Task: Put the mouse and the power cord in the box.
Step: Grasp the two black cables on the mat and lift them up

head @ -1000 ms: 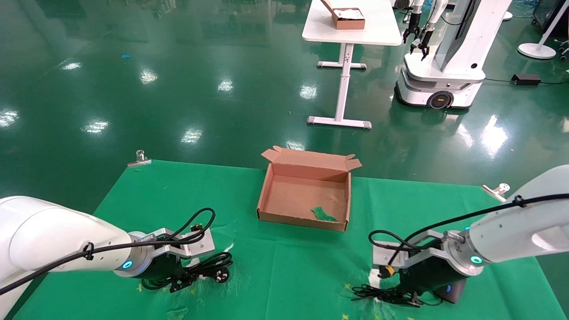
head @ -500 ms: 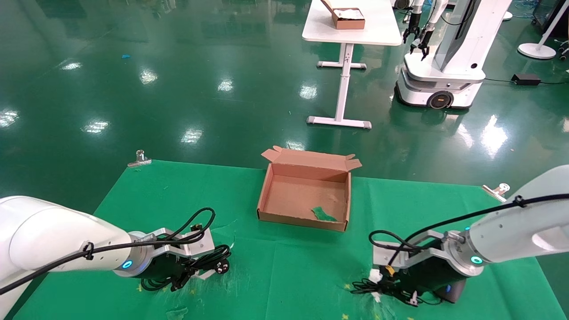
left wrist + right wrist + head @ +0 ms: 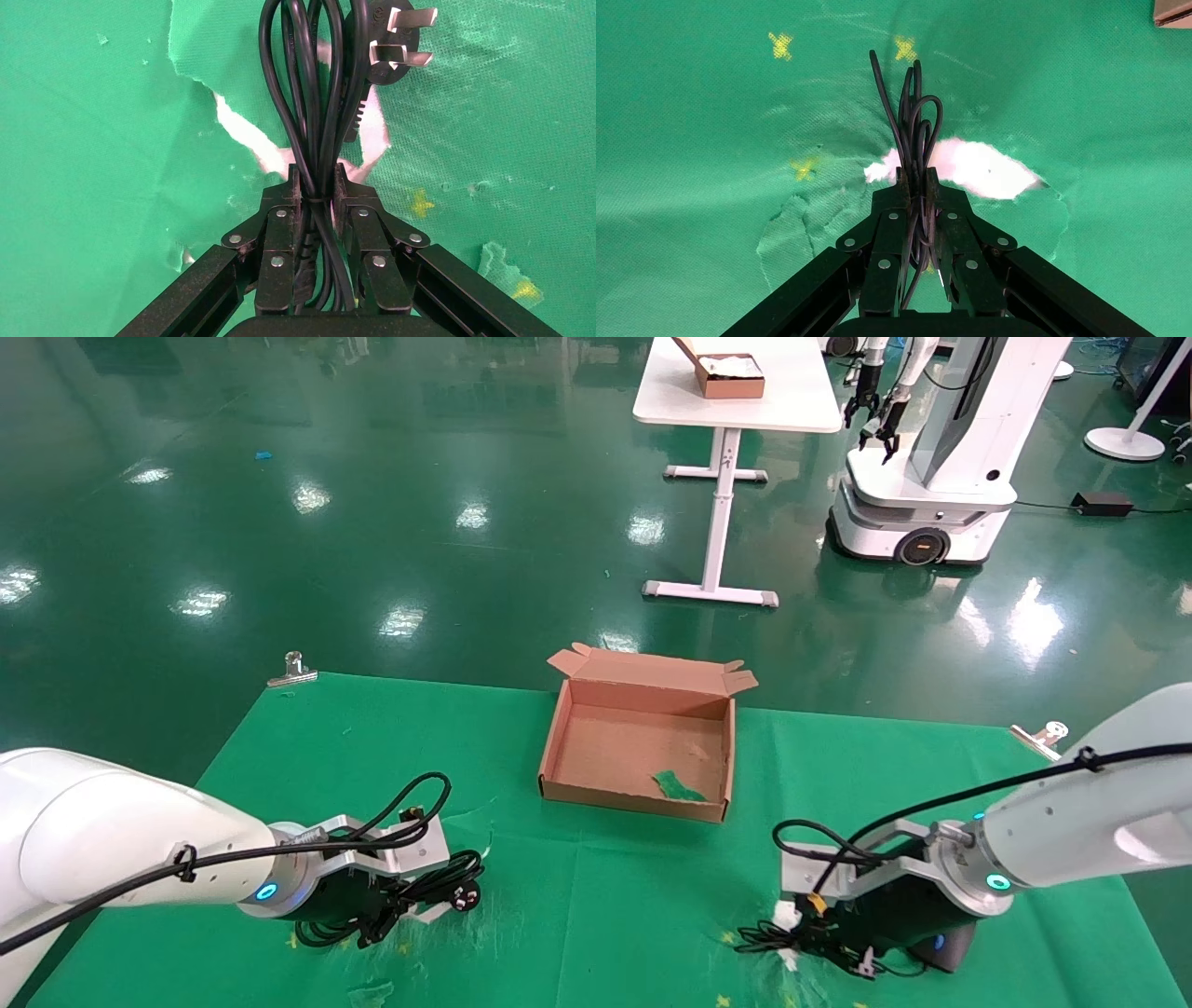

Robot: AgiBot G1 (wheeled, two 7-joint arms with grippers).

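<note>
The power cord (image 3: pixel 309 91), a thick black bundle with a pronged plug (image 3: pixel 393 42), lies low over the green cloth at the front left. My left gripper (image 3: pixel 316 179) is shut on its middle. At the front right, my right gripper (image 3: pixel 914 179) is shut on the mouse's thin looped cable (image 3: pixel 916 119). The black mouse (image 3: pixel 942 947) rests on the cloth just right of that gripper, partly hidden by the wrist. The open brown box (image 3: pixel 633 800) stands at the cloth's far middle, between both arms, with a green scrap (image 3: pixel 678 787) on its floor.
The green cloth is torn, showing white patches (image 3: pixel 975 165) under both grippers. Metal clips (image 3: pixel 293 670) (image 3: pixel 1043 736) hold its far corners. Beyond stand a white table (image 3: pixel 736 412) with a smaller box (image 3: pixel 731 376) and another robot (image 3: pixel 931 449).
Over the last second both grippers closed: the power cord was drawn together in the left, the mouse cable gathered in the right. Nothing has moved in the last half second.
</note>
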